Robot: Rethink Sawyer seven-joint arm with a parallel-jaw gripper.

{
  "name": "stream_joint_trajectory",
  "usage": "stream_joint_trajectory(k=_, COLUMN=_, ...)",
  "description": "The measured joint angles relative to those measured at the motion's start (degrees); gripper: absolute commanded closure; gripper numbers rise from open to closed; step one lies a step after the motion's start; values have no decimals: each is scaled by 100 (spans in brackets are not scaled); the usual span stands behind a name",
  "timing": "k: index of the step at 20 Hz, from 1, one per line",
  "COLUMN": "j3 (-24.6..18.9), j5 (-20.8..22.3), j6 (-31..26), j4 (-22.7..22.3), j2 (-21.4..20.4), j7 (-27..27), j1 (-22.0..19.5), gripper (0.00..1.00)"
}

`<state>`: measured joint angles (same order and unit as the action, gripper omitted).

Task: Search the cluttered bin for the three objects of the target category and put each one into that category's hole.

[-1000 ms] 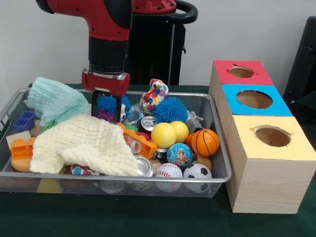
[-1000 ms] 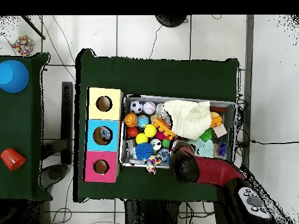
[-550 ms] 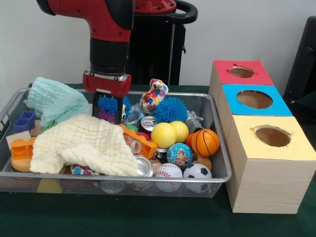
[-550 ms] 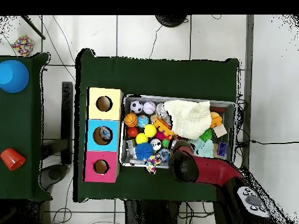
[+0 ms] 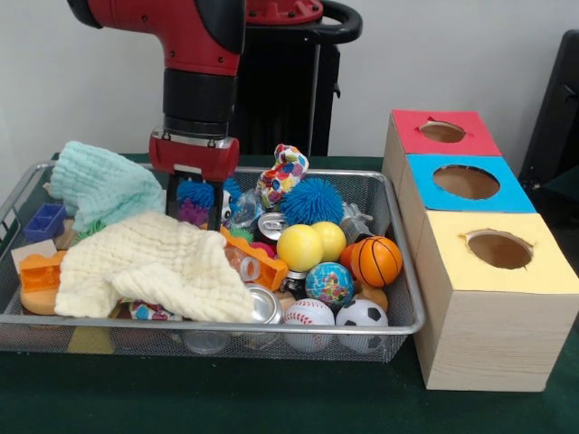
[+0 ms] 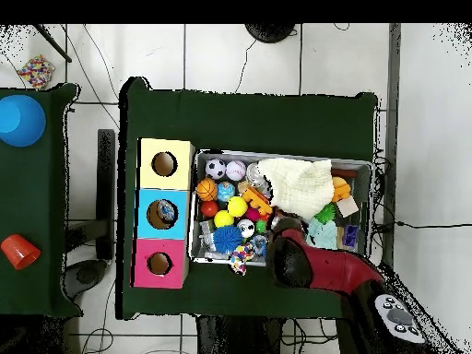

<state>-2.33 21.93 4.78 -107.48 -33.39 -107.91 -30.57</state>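
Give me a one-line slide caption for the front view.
Sawyer gripper lowered into a cluttered wire bin beside red, blue and yellow hole boxes.

You have a wire-mesh metal bin [image 5: 398,307] with a bright rim. Just in front of the gripper [image 5: 194,194] lies a cream waffle-weave cloth [image 5: 149,267], soft and matt; a mint cloth [image 5: 99,185] beside it looks alike. The yellow ball [image 5: 299,247] is smooth, the blue spiky ball [image 5: 310,201] bristly. The sorting boxes [image 5: 484,325] show pale wood grain.
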Motion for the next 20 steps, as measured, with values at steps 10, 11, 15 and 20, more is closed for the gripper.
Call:
stream_joint_trajectory(k=10, j3=24, j5=1, j6=550, j4=0, j2=2, j7=0, j1=93, gripper=0)
stream_joint_trajectory(k=11, j3=25, j5=2, j6=554, j4=0, j2=4, j7=0, j1=92, gripper=0)
stream_joint_trajectory(k=15, j3=24, j5=2, j6=554, j4=0, j2=4, j7=0, j1=92, gripper=0)
stream_joint_trajectory(k=20, j3=24, j5=2, j6=554, j4=0, j2=4, j7=0, j1=92, gripper=0)
